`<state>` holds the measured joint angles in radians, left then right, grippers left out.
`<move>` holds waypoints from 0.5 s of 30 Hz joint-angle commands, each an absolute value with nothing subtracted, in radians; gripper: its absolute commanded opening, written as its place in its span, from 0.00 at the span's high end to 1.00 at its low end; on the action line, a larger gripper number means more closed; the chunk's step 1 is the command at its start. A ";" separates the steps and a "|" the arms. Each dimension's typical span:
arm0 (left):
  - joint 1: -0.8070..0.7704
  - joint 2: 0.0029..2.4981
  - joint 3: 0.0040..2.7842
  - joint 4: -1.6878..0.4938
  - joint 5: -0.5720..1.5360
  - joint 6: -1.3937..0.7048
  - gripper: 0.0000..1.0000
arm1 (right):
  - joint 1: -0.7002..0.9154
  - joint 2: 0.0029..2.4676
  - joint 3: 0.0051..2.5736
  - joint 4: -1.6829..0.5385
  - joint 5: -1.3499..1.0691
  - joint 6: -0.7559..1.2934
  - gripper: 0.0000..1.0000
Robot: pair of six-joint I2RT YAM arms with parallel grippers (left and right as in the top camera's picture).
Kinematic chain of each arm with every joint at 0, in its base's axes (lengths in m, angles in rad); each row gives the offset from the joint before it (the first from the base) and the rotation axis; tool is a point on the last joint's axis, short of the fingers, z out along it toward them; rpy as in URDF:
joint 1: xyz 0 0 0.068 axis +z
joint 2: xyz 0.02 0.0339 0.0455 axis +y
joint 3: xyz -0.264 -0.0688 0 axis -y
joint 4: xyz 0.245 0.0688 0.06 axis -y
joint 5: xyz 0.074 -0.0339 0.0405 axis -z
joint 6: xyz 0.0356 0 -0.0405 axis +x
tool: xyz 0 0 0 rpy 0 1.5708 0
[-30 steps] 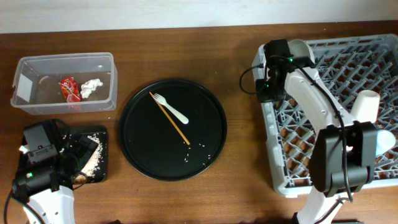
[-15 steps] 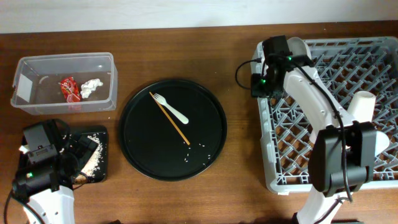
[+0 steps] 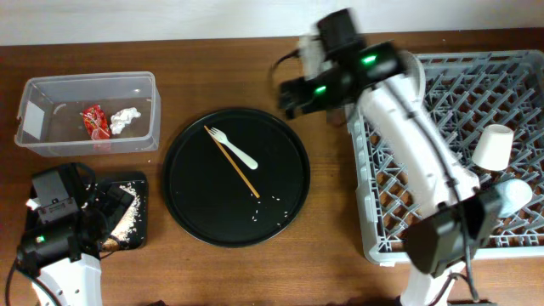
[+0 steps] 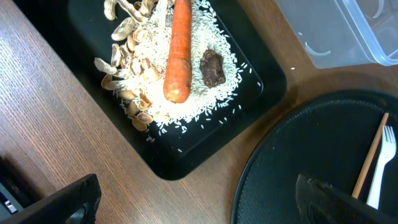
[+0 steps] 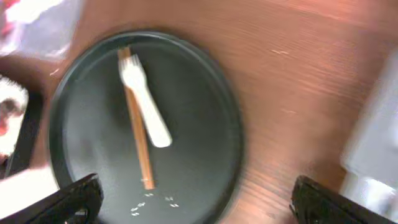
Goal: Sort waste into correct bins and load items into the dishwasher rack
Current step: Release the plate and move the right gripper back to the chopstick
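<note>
Beyond the left gripper [image 4: 199,202], jaws wide apart and empty, sat the clear rectangular plastic tub [image 3: 89,78] with a small red wrapper [image 3: 94,120] and crumpled white tissue [image 3: 126,118]. Just ahead of it lay the shallow black rectangular tray [image 4: 205,134] holding white rice [image 4: 149,99], an orange carrot [image 4: 179,56] and a dark brown lump [image 4: 212,67]. The right gripper [image 5: 193,202], likewise spread and empty, hovered near the round black tray [image 3: 204,195], small white fork [image 5: 144,102] ahead, large grey plastic rack [image 3: 399,195] beside it.

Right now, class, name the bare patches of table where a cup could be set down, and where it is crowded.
Bare wood lies between the round black tray and the dishwasher rack, and along the near edge before that tray. Crowded: the left side, where clear tub, shallow black tray and left arm sit close.
</note>
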<state>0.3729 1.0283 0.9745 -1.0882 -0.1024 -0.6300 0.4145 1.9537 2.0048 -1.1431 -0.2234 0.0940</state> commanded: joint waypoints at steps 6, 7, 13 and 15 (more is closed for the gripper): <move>0.378 1.021 0.992 -1.087 -0.110 -0.640 0.01 | 0.635 2.162 2.008 -1.060 -0.036 0.061 0.02; 0.378 1.021 0.992 -1.087 -0.110 -0.640 0.01 | 0.636 2.187 2.008 -1.051 -0.038 0.063 0.04; 0.378 1.021 0.992 -1.087 -0.110 -0.640 0.01 | 0.651 2.297 2.008 -1.039 -0.185 0.068 0.23; 0.378 1.021 0.992 -1.087 -0.110 -0.640 0.01 | 0.672 2.301 2.007 -1.039 -0.187 0.083 0.31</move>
<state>0.3729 1.0283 0.9745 -1.0882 -0.1024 -0.6300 0.6430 2.2906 2.0048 -1.0424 -0.1345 0.0734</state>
